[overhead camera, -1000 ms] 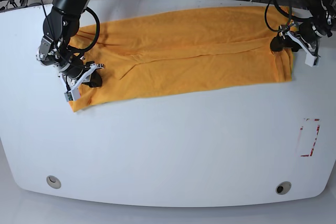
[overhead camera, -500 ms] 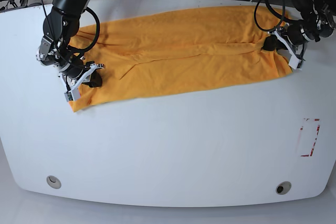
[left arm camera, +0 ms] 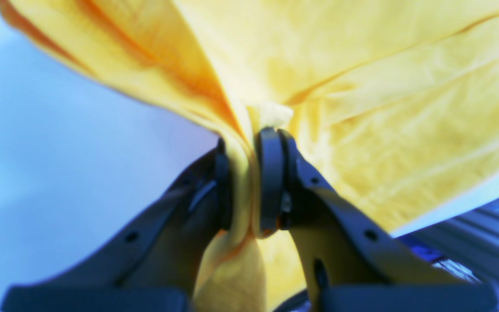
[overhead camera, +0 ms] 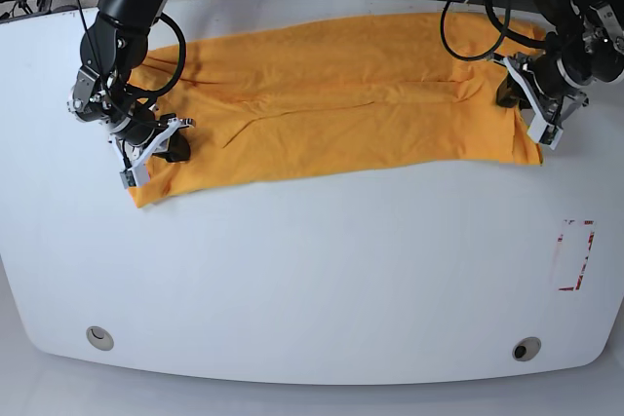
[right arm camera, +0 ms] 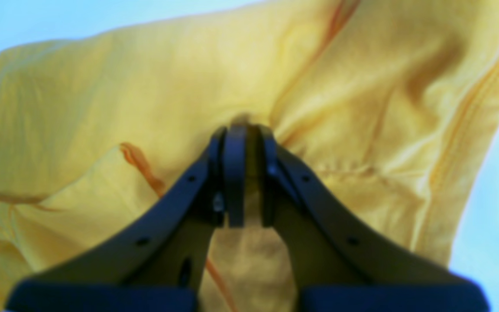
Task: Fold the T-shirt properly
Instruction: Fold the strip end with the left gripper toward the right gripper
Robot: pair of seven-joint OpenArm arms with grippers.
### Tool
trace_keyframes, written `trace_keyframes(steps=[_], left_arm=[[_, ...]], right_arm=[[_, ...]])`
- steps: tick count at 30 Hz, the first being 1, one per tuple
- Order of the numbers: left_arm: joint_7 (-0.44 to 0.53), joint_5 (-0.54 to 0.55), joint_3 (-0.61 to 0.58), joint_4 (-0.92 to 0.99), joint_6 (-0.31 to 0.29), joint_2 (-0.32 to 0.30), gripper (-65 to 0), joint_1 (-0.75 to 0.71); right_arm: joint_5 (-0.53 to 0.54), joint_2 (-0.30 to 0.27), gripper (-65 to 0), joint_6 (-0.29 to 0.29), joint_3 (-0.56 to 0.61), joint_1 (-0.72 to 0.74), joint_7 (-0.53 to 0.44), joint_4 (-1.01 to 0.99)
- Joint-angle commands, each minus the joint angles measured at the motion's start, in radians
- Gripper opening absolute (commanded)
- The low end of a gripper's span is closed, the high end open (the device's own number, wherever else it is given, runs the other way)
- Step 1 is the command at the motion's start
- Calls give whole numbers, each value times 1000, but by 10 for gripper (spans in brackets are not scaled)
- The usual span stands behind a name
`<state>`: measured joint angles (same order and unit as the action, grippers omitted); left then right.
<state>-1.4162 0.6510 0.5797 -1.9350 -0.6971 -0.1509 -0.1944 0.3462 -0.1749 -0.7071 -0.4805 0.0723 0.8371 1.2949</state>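
Orange-yellow, soft and thin, the plain short-sleeved T-shirt (overhead camera: 331,99) is spread as a long band across the far half of the white oval surface (overhead camera: 312,270). At the band's left end, the fabric is gripped by the right claw (overhead camera: 156,148), whose dark fingers (right arm camera: 232,182) are pressed together on a bunched fold. At the right end, near the surface's edge, a gathered pleat of the same cloth is pinched tight in the left claw (overhead camera: 526,104), its pads (left arm camera: 271,182) narrowed onto it.
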Motion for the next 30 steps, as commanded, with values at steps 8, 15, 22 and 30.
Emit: trace_keyframes(steps=[8, 15, 22, 30], left_arm=[[20, 13, -209, -39, -1, -3, -589, 72], [20, 2, -336, -16, -1, 109, -587, 148], [20, -38, -419, 36, -1, 153, -585, 192], [20, -38, -419, 62, -1, 165, -579, 192]], right_arm=[[-65, -2, -599, 9, 3, -13, 87, -7], [-65, -1, -599, 9, 3, -15, 87, -8], [-63, -1, -599, 9, 4, -13, 87, -5], [-65, -1, -599, 9, 3, -15, 87, -8]])
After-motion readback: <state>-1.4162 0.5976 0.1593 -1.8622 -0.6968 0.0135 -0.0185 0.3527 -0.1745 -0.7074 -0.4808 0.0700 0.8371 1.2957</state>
